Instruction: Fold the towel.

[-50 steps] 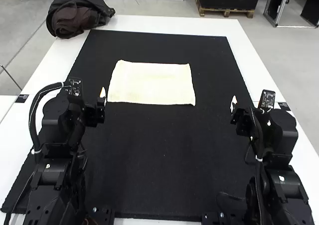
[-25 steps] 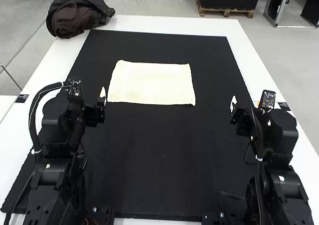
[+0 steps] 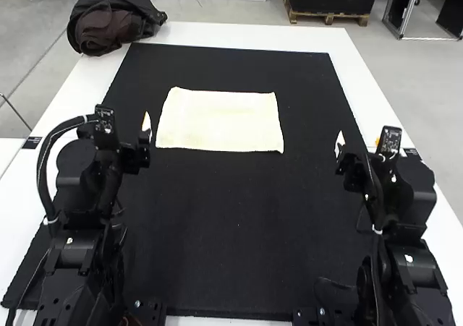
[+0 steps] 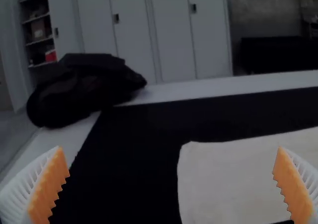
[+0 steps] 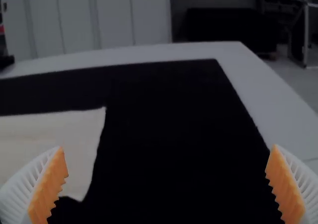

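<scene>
Fingers of the left gripper (image 3: 146, 129) are near the towel (image 3: 221, 120), at its left side, in the high view; the right gripper (image 3: 339, 147) is well apart, to the towel's right. Flat on the black mat (image 3: 217, 225) lies the towel. One small dark label (image 3: 32, 142) is farther left. In the left wrist view, the fingers stand wide. In the right wrist view, they are wide also.
</scene>
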